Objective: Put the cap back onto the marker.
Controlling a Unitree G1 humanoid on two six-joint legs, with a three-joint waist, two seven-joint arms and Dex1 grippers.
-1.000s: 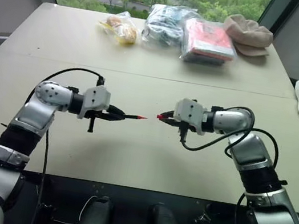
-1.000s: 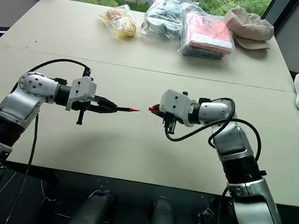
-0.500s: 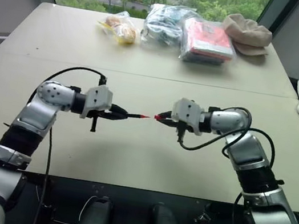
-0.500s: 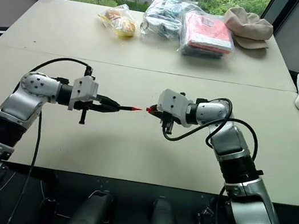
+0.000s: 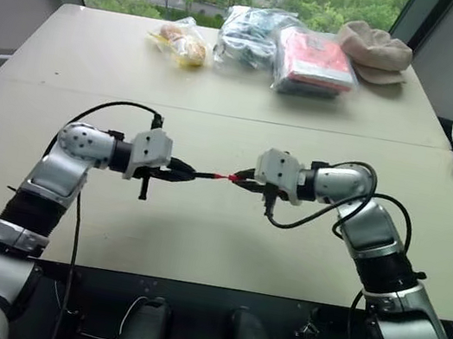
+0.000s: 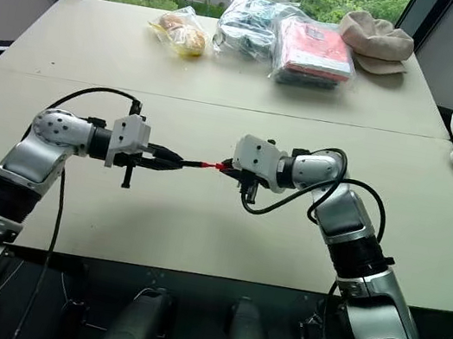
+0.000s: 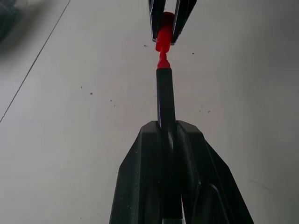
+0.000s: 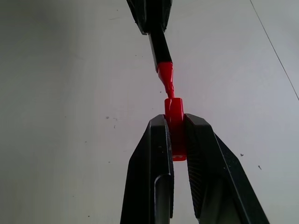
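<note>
1. The left pincer (image 5: 180, 173) is clamped on the marker (image 7: 165, 95), its two black fingers (image 7: 140, 177) pressed against the black barrel; the marker's red tip points toward the cap
2. The right pincer (image 5: 242, 178) is clamped on the cap (image 8: 174, 126), which sits squeezed between its fingers (image 8: 152, 163) with its open end facing the marker
3. The marker's narrow red nib reaches the cap's mouth; whether it is just touching or slightly inside cannot be told, and the wider red collar behind the nib is outside the cap
4. Marker and cap are nearly in line, held in the air above the worktop (image 5: 214, 238), meeting midway between the two pincers
5. Beyond the cap, at the far edge of the worktop, lie a small clear bag with yellow contents (image 5: 179, 42), a clear bag of dark items (image 5: 249, 33), a clear bag with a red packet (image 5: 315, 62) and a beige cloth cap (image 5: 375, 52)
6. No brand, label or writing can be read on the marker, the cap or the bags
</note>
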